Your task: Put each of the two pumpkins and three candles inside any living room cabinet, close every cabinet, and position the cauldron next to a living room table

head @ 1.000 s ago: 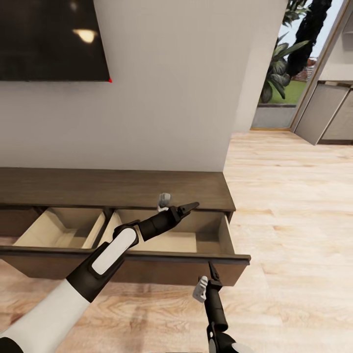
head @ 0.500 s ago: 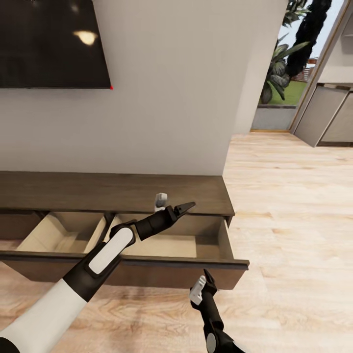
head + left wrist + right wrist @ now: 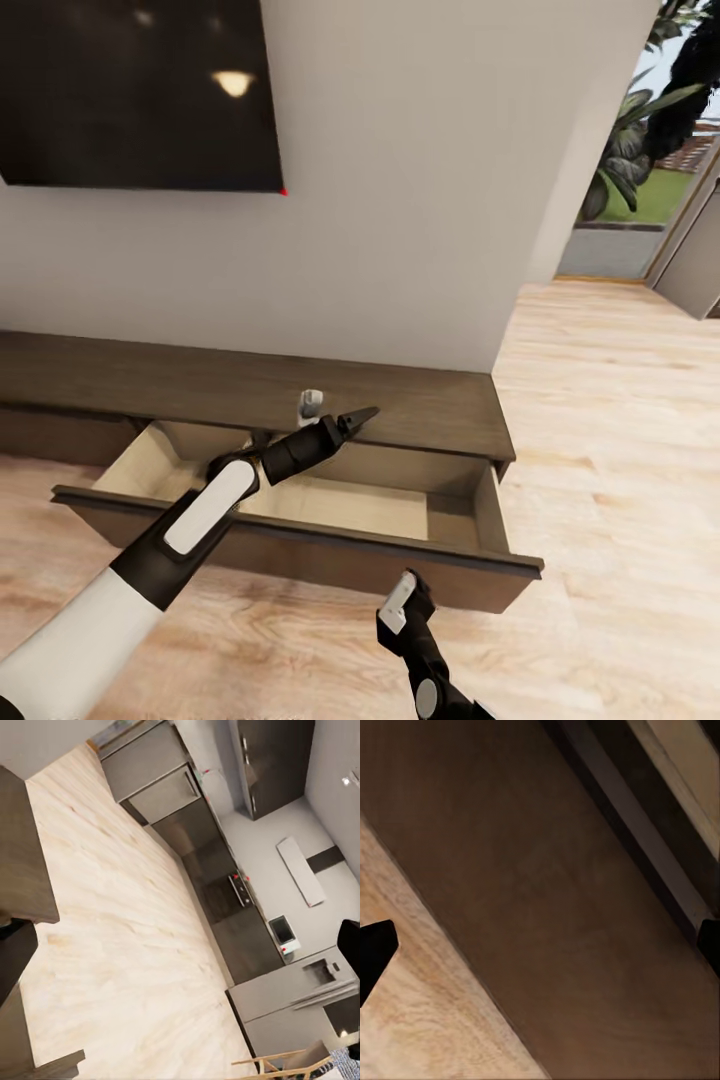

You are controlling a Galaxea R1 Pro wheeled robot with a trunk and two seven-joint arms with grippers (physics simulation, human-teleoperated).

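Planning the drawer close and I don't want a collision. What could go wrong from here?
1. The left pincer and its forearm hang over the open drawer. Pushing the drawer shut now would likely jam the arm against the cabinet top.
2. The right pincer is open and close to the drawer front, right of its middle. An off-centre push there may skew the drawer.

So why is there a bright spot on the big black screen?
In the head view, the wall TV is glossy and mirrors a ceiling light as a soft glow; the open cabinet drawer is partly in shadow. In the right wrist view, the drawer front looks blurry up close.
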